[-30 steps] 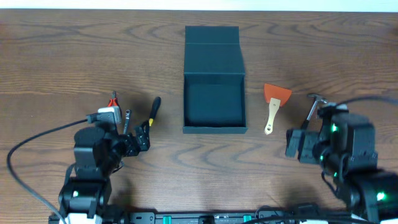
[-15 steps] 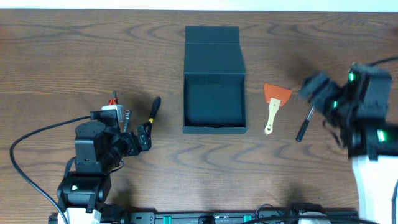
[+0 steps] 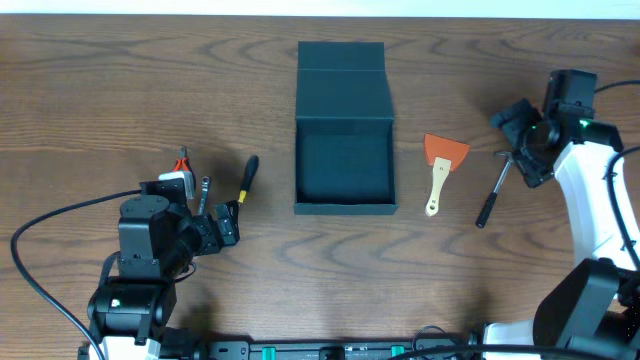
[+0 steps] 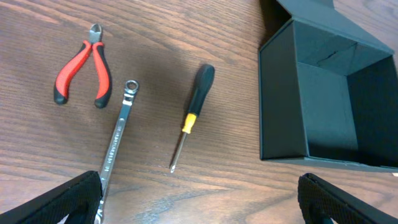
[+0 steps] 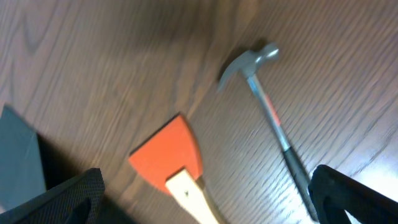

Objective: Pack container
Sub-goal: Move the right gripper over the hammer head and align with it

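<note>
The container (image 3: 343, 165) is sitting open at the middle of the counter (image 3: 120, 80), its lid flap lying back. The left tool (image 3: 230, 222) is hovering with fingers apart near a screwdriver (image 4: 196, 93), a wrench (image 4: 118, 140) and red pliers (image 4: 101, 68). The right tool (image 3: 522, 145), fingers also spread wide, is hanging over the head end of a hammer (image 5: 270, 115), which is lying beside an orange scraper (image 3: 440, 170) to the right of the container.

a dark teal-black matte square container (image 3: 345, 170) sits upright at the top centre of the overhead frame, its hinged flap lid (image 3: 341, 69) folded open toward the top edge, its interior empty.
</note>
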